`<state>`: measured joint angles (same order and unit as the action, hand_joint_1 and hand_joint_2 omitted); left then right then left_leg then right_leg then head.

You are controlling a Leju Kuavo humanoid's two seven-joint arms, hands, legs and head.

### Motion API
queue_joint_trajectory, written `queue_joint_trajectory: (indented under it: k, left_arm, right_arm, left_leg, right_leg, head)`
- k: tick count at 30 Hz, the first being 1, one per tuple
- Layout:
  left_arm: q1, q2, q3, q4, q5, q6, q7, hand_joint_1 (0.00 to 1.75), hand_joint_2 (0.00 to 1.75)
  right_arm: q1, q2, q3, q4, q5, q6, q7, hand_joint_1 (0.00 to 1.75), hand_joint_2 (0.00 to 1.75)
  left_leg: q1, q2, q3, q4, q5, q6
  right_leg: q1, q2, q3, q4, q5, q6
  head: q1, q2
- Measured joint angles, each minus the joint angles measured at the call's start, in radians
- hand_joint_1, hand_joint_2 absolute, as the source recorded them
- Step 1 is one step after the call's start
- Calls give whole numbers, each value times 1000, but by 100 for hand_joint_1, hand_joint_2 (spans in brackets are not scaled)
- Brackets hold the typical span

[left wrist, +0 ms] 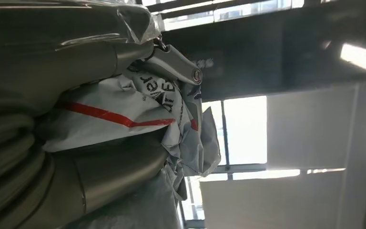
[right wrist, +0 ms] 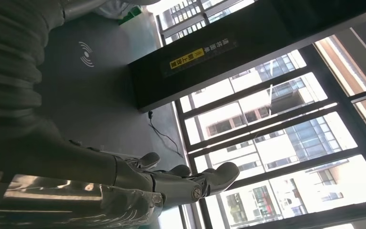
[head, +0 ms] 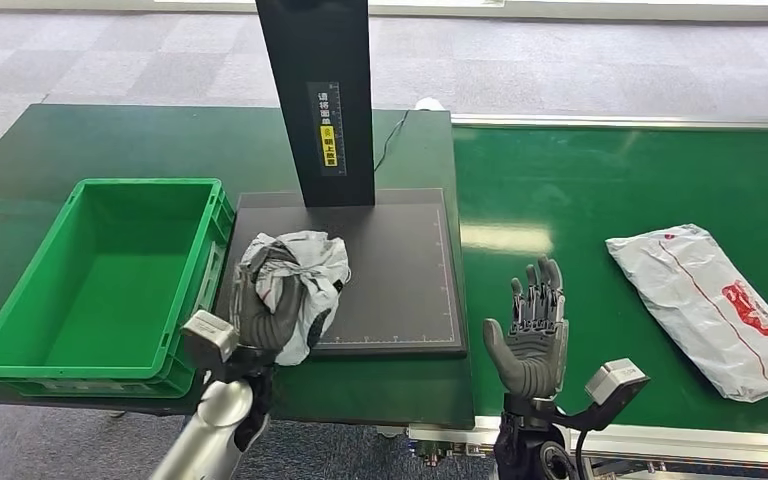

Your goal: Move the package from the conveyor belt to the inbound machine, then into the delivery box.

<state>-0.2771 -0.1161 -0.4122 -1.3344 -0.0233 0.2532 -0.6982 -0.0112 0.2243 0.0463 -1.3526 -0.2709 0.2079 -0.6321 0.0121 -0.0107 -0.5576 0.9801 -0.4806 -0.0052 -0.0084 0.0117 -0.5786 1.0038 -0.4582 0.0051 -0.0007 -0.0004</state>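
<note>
left hand (head: 272,310) grips the crumpled package (head: 305,270) over the near left corner of the inbound machine's (head: 400,280) black plate, beside the green delivery box (head: 20,320). i see my right hand (head: 532,335) released, fingers spread, holding nothing. another package (head: 710,300) lies on the conveyor belt (head: 560,200).

On your table (head: 80,140) the box (head: 100,275) sits at 9 o'clock, touching the inbound machine's plate (head: 400,270) just right of it. The machine's column (head: 318,90) stands at the plate's 12 o'clock edge. Your left hand (head: 265,310) holds a package (head: 305,265) over the plate's 8 o'clock corner. The conveyor belt (head: 600,190) runs off at 3 o'clock, with a second package (head: 705,300) on it. Your right hand (head: 532,335) hovers at 5 o'clock, near the belt's front edge.
</note>
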Motion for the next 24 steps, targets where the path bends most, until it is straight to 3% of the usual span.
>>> queue_joint_trajectory:
  k: [7, 11, 24]
  left_arm:
    - [24, 21, 70, -123, 9, -30, 0, 175, 175]
    - [-4, 27, 157, -163, 79, -129, 1, 175, 175]
    - [-186, 54, 542, -234, 595, -437, 195, 175, 175]
  right_arm:
    - [1, -4, 0, -4, 0, 0, 0, 0, 175]
    - [0, -6, 0, -4, -2, 0, -1, 0, 175]
    - [26, -12, -11, -15, -2, 0, -3, 0, 175]
  left_leg:
    - [0, 0, 0, 0, 0, 0]
    - [0, 0, 0, 0, 0, 0]
    - [1, 1, 0, 0, 1, -1]
  right_leg:
    - [0, 0, 0, 0, 0, 0]
    - [0, 0, 0, 0, 0, 0]
    - [1, 1, -1, 0, 0, 0]
  head:
    - [0, 0]
    - [0, 0]
    - [0, 0]
